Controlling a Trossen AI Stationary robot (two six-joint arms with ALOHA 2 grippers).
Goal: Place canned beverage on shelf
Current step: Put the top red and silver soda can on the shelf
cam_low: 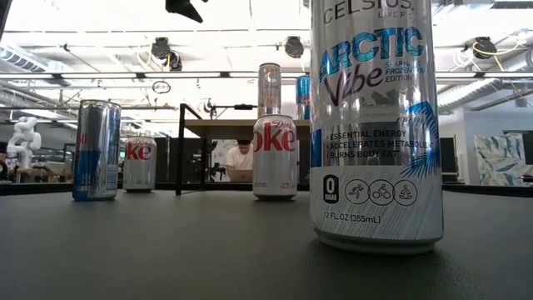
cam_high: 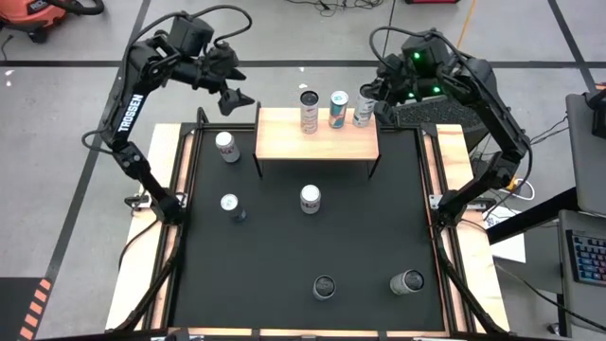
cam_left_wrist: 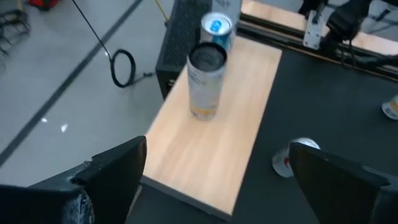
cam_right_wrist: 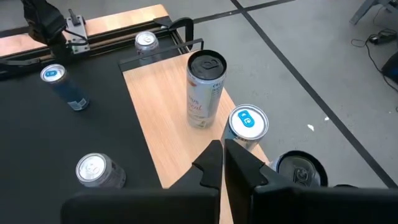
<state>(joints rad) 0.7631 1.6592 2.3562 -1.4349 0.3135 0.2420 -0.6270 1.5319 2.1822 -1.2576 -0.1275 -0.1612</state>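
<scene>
Hovering past the far left corner of the shelf (cam_high: 317, 133), the left gripper (cam_high: 230, 93) has its fingers spread wide and holds nothing — the right gripper (cam_high: 377, 102) waits off the shelf's far right corner, fingers pressed together, empty too. Three cans already stand along the shelf's far edge. My read: next pick is the can (cam_high: 227, 147) just off the shelf's left end. It stands upright, long axis vertical, top facing up — so drop straight down, straddle it mid-body, close squarely, and keep it plumb while lifting clear of the shelf edge.
</scene>
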